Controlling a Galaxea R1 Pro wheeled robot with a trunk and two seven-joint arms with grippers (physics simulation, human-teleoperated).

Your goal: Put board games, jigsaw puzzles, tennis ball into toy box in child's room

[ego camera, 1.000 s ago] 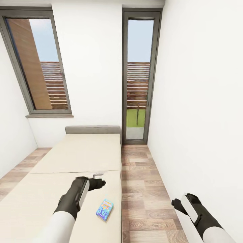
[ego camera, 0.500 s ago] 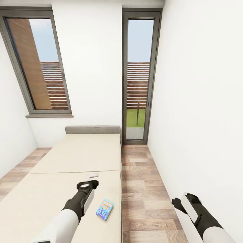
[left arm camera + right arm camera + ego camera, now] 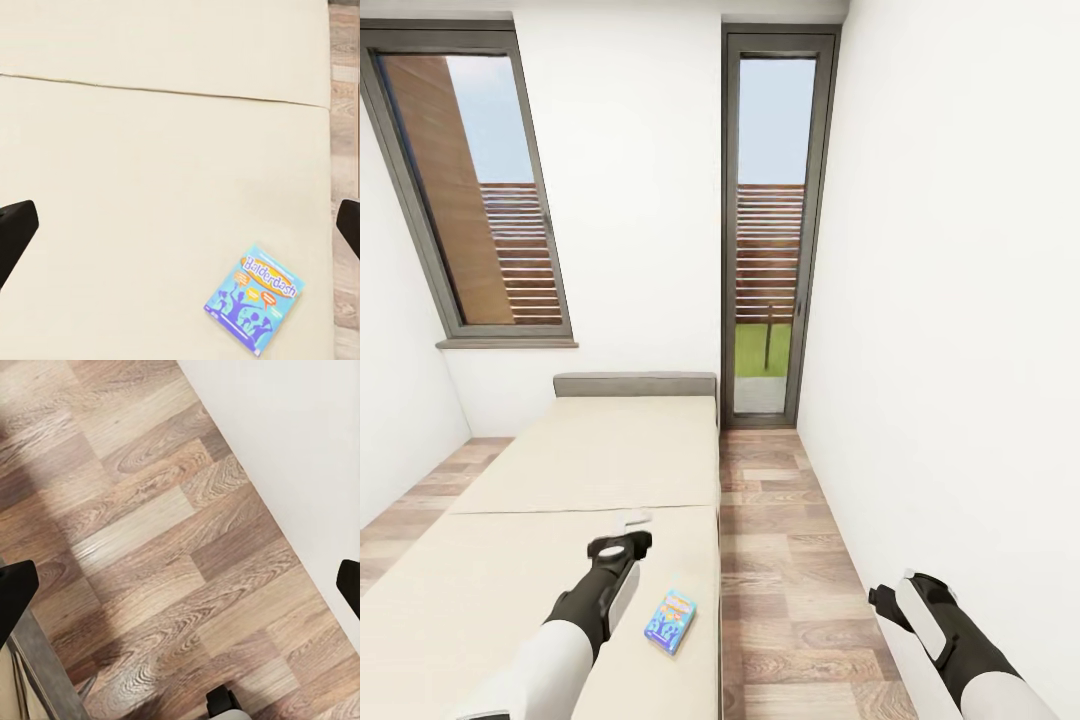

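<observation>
A small blue board game [image 3: 670, 620] lies flat on the beige bed [image 3: 590, 460], near the mattress's right edge. Its cover reads "Balderdash" in the left wrist view [image 3: 255, 298]. My left gripper [image 3: 622, 548] hovers over the mattress just left of and beyond the box, pointing down. Its dark fingers [image 3: 15, 232] stand wide apart and hold nothing, so it is open [image 3: 180, 225]. My right gripper [image 3: 882, 602] hangs low over the wooden floor beside the right wall, open [image 3: 180, 585] and empty.
A strip of wooden floor [image 3: 780, 540] runs between the bed and the white wall [image 3: 960, 350] on the right. A glass door [image 3: 770, 240] stands at the far end and a window [image 3: 470, 190] at the left. The bed's grey frame [image 3: 45, 675] edges the floor.
Over the last second my left gripper moved a little to the left and turned to point down at the mattress. The blue box and the right arm stayed still.
</observation>
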